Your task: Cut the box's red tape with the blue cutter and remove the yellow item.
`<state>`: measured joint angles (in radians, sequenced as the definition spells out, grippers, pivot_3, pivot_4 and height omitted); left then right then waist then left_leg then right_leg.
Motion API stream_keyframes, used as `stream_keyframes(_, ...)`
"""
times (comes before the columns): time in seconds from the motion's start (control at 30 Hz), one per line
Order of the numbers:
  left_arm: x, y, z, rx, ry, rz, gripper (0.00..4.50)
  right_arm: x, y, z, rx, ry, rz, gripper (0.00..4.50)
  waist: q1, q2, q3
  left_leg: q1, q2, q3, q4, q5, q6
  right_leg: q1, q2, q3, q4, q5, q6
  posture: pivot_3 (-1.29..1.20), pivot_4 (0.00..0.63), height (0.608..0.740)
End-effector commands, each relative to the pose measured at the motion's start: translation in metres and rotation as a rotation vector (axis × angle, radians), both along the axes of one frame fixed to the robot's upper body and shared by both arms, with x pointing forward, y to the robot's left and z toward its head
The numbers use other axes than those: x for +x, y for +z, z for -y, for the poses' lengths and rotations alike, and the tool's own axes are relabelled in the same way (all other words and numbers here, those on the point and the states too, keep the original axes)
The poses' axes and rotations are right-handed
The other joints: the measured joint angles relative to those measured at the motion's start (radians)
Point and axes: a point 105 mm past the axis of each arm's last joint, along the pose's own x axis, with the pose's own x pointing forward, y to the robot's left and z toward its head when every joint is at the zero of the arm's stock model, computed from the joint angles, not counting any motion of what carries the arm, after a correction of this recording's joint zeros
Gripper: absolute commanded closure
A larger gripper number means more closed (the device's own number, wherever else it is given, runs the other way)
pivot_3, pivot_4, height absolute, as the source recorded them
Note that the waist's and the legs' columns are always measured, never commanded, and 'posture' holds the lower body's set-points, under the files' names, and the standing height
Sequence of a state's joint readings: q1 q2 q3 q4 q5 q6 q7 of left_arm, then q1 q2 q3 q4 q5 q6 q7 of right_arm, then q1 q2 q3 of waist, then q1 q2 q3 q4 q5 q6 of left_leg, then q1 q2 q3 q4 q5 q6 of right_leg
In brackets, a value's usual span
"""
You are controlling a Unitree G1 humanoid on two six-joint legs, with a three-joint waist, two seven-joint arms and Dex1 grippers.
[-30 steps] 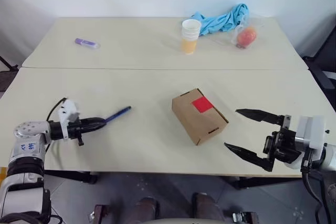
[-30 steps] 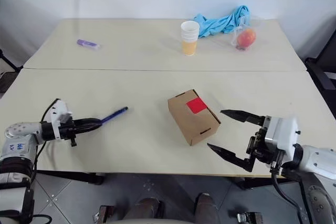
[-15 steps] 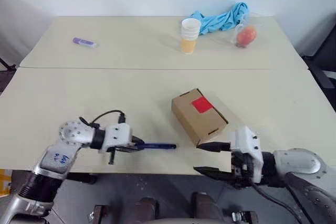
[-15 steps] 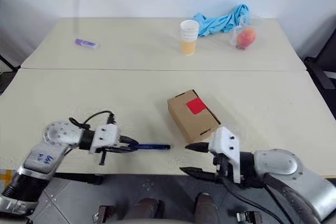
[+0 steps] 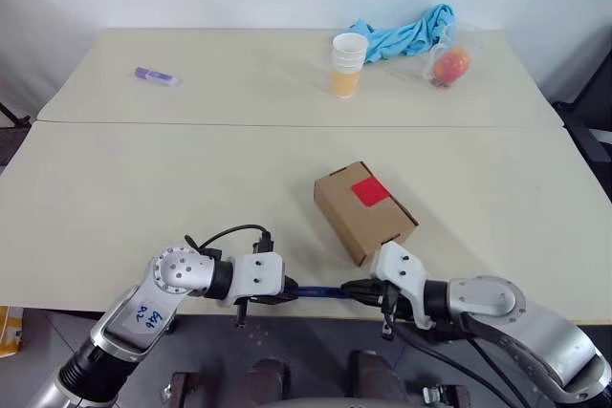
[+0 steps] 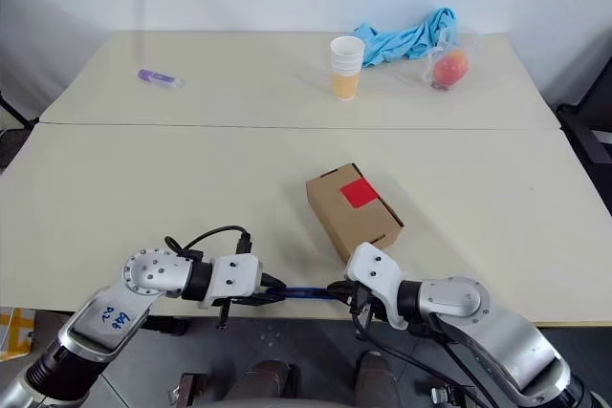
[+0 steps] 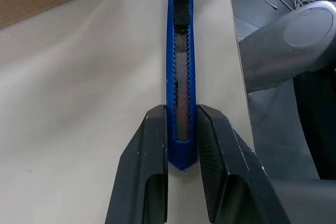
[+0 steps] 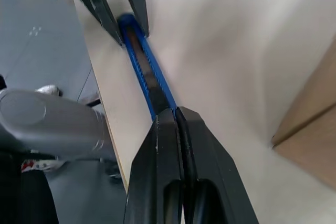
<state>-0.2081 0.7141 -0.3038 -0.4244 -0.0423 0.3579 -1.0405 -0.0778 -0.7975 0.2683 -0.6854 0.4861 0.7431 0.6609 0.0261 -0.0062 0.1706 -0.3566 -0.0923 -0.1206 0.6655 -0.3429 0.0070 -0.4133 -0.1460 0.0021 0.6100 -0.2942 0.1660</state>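
Pinching blue cutter [image 7: 179,66]: left hand [image 7: 181,135] | right hand [image 8: 176,116], apparently its tip | near box [image 5: 363,209]

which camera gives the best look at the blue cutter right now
The left wrist view: the blue cutter runs lengthwise up the frame, ridged slider plain, one end between the left gripper fingers. The right wrist view shows it at a slant, its near end inside the shut right gripper. The head views show a thin blue line.

Brown box [image 5: 364,210] shut on table, red tape [image 5: 369,190] square intact on top, slim blue cutter [image 5: 319,291] level near table's front edge
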Motion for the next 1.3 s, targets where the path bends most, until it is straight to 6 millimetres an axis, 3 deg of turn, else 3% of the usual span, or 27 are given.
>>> stream_keyframes(0.03, 0.003, 0.0, 0.0, 0.017, 0.005, 0.01, 4.04, -0.002, 0.0, -0.003, -0.008, 0.038, 0.015, 4.43, 0.0, 0.0, 0.0, 0.0, 0.0, 0.0, 0.0, 0.0, 0.0, 0.0, 0.0, 0.0, 0.0, 0.0, 0.0, 0.0, 0.15, 0.74)
stream_keyframes(0.37, 0.005, 0.003, 0.0, 0.021, 0.006, 0.015, 4.04, -0.003, -0.014, -0.012, -0.01, 0.073, -0.006, 4.43, 0.0, 0.0, 0.0, 0.0, 0.0, 0.0, 0.0, 0.0, 0.0, 0.0, 0.0, 0.0, 0.0, 0.0, 0.0, 0.0, 0.15, 0.74)
stream_keyframes(0.7, 0.004, 0.004, 0.005, 0.018, -0.016, 0.021, 4.04, 0.01, -0.01, -0.046, 0.059, 0.098, 0.003, 4.43, -0.001, 0.0, 0.0, 0.001, 0.0, -0.001, 0.0, 0.0, 0.0, 0.001, 0.0, 0.0, 0.0, 0.0, 0.0, 0.0, 0.15, 0.74)
stream_keyframes(0.87, 0.007, 0.006, 0.007, -0.003, -0.004, 0.035, 4.04, 0.005, 0.004, -0.047, 0.147, 0.105, 0.001, 4.43, 0.0, 0.0, 0.0, 0.001, 0.0, -0.001, 0.0, 0.0, 0.0, 0.001, 0.0, 0.0, 0.0, 0.0, 0.0, 0.0, 0.15, 0.74)
stream_keyframes(0.93, 0.009, 0.008, 0.001, -0.031, 0.005, 0.06, 4.04, -0.002, 0.021, -0.038, 0.231, 0.091, -0.015, 4.43, 0.001, 0.0, 0.0, 0.0, 0.0, -0.001, 0.0, 0.0, 0.0, 0.0, 0.0, 0.0, 0.0, 0.0, 0.0, 0.0, 0.15, 0.74)
stream_keyframes(1.0, 0.012, 0.012, -0.007, -0.075, 0.011, 0.115, 4.04, -0.02, 0.037, -0.025, 0.285, 0.122, -0.068, 4.05, 0.001, 0.001, 0.0, 0.0, 0.0, -0.002, -0.001, 0.0, 0.0, 0.0, 0.0, 0.0, 0.0, 0.0, 0.0, 0.0, 0.15, 0.74)
stream_keyframes(1.13, 0.007, 0.018, -0.027, -0.158, -0.034, 0.234, 4.04, -0.028, 0.065, 0.002, 0.401, -0.005, -0.135, 2.82, -0.003, 0.001, 0.001, 0.0, 0.002, -0.001, -0.002, -0.001, -0.001, 0.0, 0.001, -0.001, -0.004, 0.0, 0.0, 0.0, 0.15, 0.74)
stream_keyframes(1.3, -0.004, 0.025, -0.032, -0.215, -0.12, 0.307, 4.04, -0.038, 0.056, 0.036, 0.321, -0.179, -0.378, 1.1, 0.005, 0.003, 0.002, 0.0, 0.002, -0.001, -0.002, -0.001, -0.001, 0.002, 0.0, -0.002, -0.006, 0.0, 0.0, 0.0, 0.15, 0.74)
